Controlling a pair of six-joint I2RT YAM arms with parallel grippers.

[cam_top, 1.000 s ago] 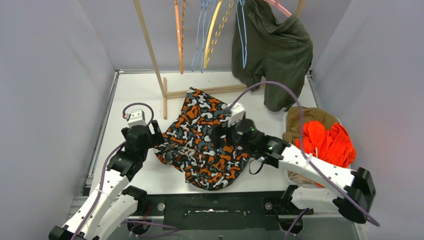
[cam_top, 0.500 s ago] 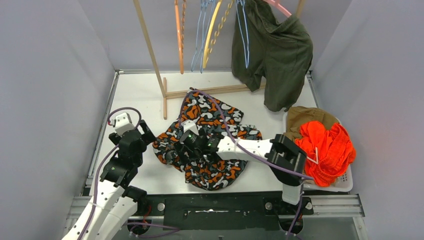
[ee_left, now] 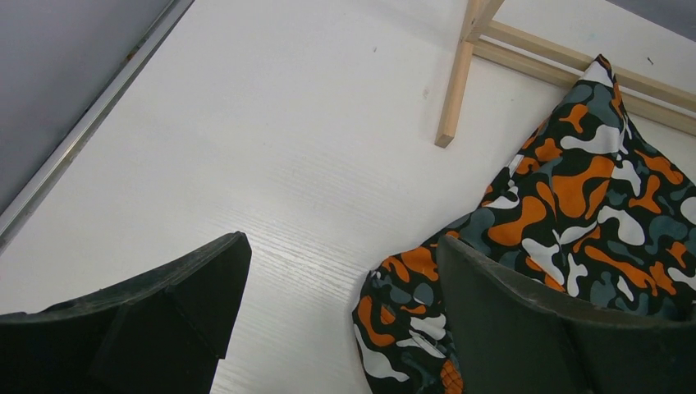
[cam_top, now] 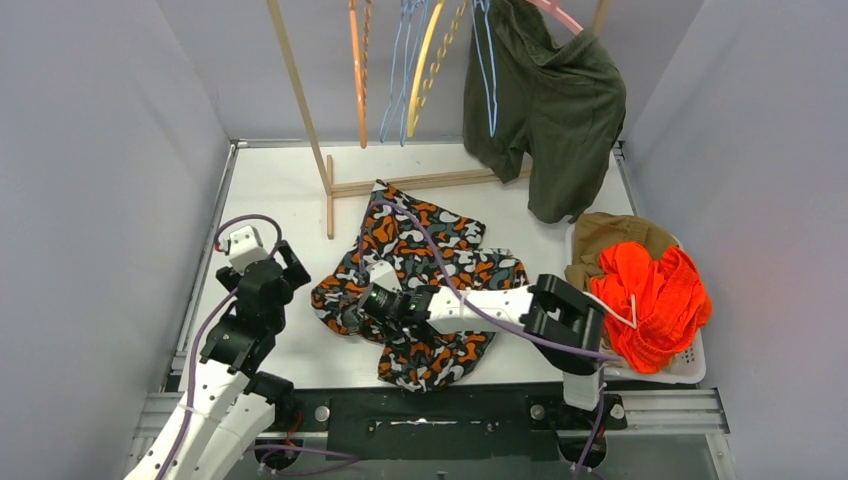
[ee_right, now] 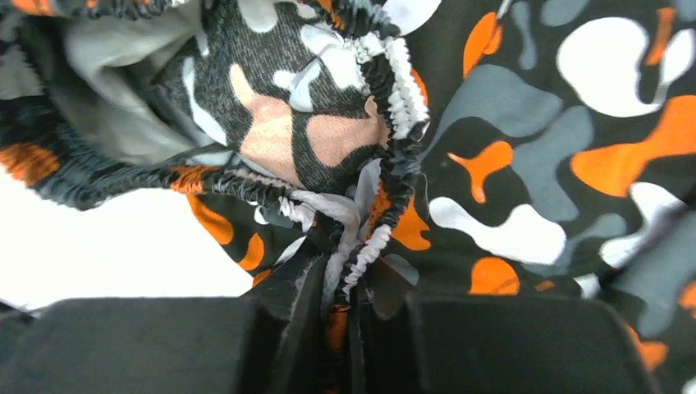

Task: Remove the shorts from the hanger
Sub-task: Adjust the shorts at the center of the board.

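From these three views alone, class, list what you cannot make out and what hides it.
Top view: the upper edge cuts off the waistband of the green shorts, so how they hang is unseen.
Top view: the fingertips of the right gripper are buried in the camouflage shorts.
Top view: the orange shorts cover most of the brown cloth in the basket.

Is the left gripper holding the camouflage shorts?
No, the left gripper is open above the table, and the camouflage shorts lie beside one finger, not between them.
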